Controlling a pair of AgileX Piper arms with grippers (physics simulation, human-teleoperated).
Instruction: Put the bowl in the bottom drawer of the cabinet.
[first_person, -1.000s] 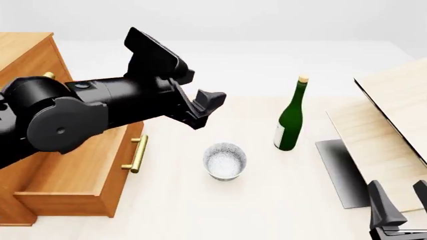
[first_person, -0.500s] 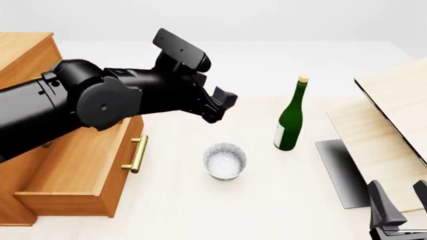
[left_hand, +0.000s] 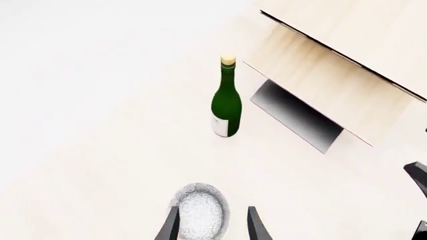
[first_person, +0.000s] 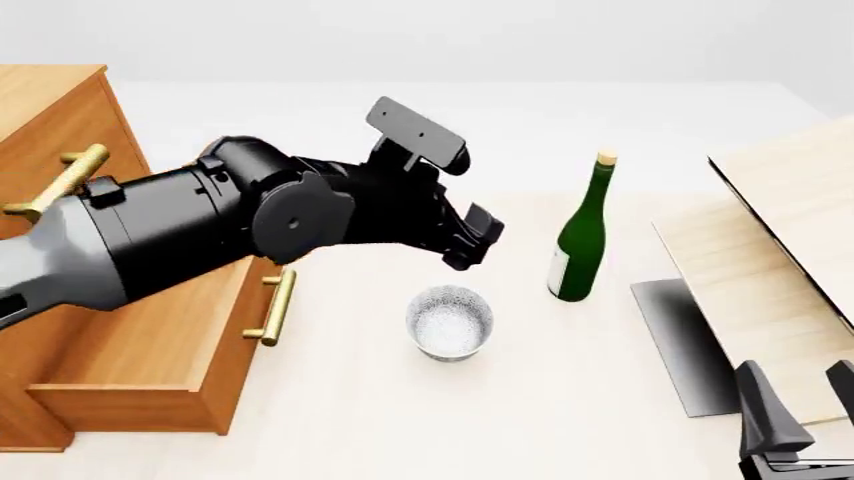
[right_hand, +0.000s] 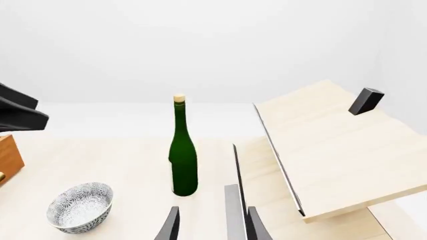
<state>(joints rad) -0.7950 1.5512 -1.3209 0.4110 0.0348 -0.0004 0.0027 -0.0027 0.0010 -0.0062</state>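
In the left wrist view, the bowl (left_hand: 199, 214) sits on the pale tabletop (left_hand: 100, 150) right in front of the left pincer (left_hand: 212, 226). Its two fingers are spread, and the bowl shows between their tips. A green bottle (left_hand: 226, 100) stands farther off.

In the front view, the left pincer (first_person: 474, 240) hangs above the bowl (first_person: 450, 321) and a little beyond it, so the bowl lies below it and a bit nearer. The bowl is round, so it has no long side to line up with. The bottom drawer (first_person: 160, 340) of the cabinet (first_person: 54, 110) is pulled out, to the left of the bowl. The right pincer (first_person: 801, 415) rests at the near right corner, well apart.

In the right wrist view, the right pincer (right_hand: 212, 224) is spread and holds nothing. The bowl (right_hand: 80, 206) lies far to its left, past the bottle (right_hand: 183, 150). The left arm is much nearer the bowl.
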